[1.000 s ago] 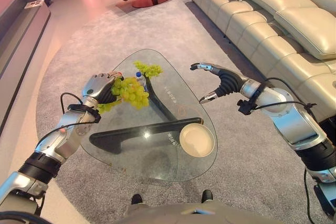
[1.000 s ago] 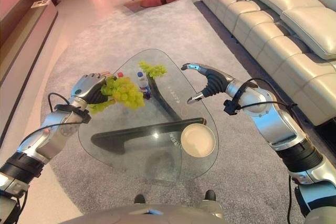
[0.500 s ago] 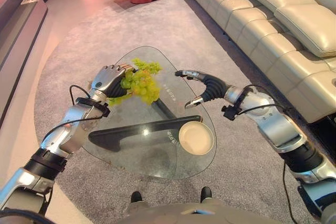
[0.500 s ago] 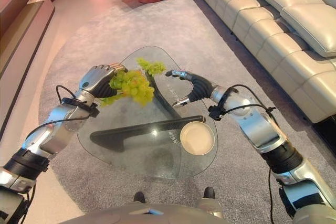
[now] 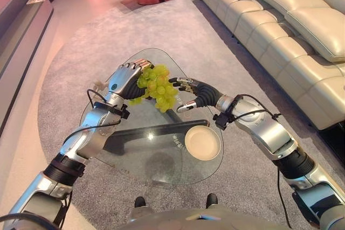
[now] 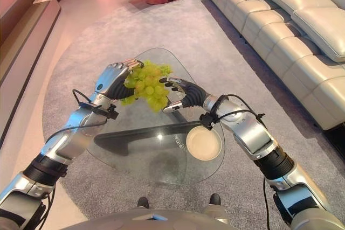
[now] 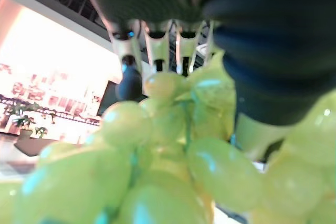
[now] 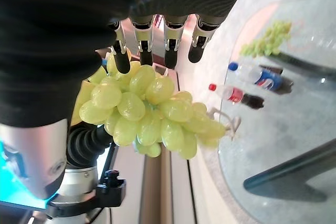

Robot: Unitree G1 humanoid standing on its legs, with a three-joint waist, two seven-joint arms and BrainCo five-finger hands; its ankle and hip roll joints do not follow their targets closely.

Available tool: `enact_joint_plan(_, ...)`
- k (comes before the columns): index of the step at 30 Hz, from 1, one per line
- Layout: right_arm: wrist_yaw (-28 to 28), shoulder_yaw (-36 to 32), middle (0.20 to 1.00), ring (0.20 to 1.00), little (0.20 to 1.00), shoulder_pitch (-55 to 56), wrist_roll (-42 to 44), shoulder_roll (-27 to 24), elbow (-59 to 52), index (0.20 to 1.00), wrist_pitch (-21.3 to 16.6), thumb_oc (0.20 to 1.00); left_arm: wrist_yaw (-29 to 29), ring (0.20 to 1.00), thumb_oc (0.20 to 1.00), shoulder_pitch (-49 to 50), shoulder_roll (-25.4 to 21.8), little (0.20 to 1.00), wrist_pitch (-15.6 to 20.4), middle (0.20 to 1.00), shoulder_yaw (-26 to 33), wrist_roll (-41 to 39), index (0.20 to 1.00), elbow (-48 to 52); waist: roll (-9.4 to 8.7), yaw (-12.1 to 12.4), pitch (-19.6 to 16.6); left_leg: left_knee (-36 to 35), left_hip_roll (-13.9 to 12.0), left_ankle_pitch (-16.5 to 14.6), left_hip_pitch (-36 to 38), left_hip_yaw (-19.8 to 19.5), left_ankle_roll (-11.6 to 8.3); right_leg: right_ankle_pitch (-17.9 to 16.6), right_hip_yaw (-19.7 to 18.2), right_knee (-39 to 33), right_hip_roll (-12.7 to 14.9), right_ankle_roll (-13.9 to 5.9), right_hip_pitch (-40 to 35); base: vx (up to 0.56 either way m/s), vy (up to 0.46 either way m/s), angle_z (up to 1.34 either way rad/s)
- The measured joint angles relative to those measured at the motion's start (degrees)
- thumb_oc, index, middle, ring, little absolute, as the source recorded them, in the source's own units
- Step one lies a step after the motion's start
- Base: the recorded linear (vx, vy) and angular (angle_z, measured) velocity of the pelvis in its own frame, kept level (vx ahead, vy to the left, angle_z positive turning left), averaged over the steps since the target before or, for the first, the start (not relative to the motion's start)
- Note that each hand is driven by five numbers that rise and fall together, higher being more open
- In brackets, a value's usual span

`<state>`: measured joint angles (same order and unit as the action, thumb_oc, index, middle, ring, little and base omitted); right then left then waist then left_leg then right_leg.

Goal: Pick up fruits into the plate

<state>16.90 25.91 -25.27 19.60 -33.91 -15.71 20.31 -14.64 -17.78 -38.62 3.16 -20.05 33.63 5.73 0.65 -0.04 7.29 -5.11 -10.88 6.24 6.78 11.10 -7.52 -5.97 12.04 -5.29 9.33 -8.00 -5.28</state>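
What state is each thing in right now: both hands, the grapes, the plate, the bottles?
Left hand: shut on the held grape bunch, raised above the glass table.
Held grape bunch: hanging off the table, between the two hands.
Right hand: open, fingers reaching toward the bunch.
Plate: upright on the table, no fruit in it.
Second grape bunch: lying on the table.
Two small bottles: standing on the table, caps on.

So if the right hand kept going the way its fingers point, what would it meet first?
Most likely the grape bunch held up in the left hand: the right hand has its open fingers aimed at the grapes, close beside them. The exact gap is unclear.
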Motion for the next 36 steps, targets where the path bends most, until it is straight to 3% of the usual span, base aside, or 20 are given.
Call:
enact_joint_plan(12,-3.2,0.1,1.000,1.000,1.000,0.2,3.1,2.8,1.1,1.000,0.1,1.000,0.0,0.200,0.200,0.0,-0.1,0.200,0.0,0.200,0.0,-1.1,0.200,0.0,-0.77,0.1,-0.5,0.0,0.1,0.0,-0.1,-0.1,-0.01,0.0,0.1,0.0,0.1,0.00,0.0,0.00,0.000,0.00)
enact_joint_plan(22,-9.6,0.1,1.000,1.000,1.000,2.3,4.5,6.0,1.0,1.000,-0.8,1.000,0.2,0.200,0.200,2.7,1.2,0.200,-0.3,0.200,0.0,-2.2,0.200,0.0,-0.66,0.0,-0.6,0.0,0.2,0.0,0.0,-0.2,0.00,0.0,0.1,0.0,0.2,0.00,0.0,0.00,0.000,0.00)
enact_joint_plan(30,-19.0,-0.2,1.000,1.000,1.000,2.7,6.5,10.9,1.1,1.000,-4.1,1.000,-1.1,0.200,0.200,2.7,1.9,0.200,0.4,0.200,-0.3,-2.2,0.200,0.4,-0.16,-0.3,-0.9,0.0,0.3,0.0,0.1,0.0,0.01,0.0,-0.1,0.0,0.4,0.00,0.0,0.00,0.000,0.00)
enact_joint_plan(36,-20.1,-0.1,1.000,1.000,1.000,2.8,10.2,12.3,1.1,1.000,-2.7,1.000,-1.2,0.200,0.200,2.7,2.3,0.200,0.9,0.200,-0.3,-2.2,0.200,0.4,0.74,-0.1,-1.4,0.0,0.3,0.0,0.1,0.0,0.01,0.0,-0.1,0.0,0.4,0.00,0.0,0.00,0.000,0.00)
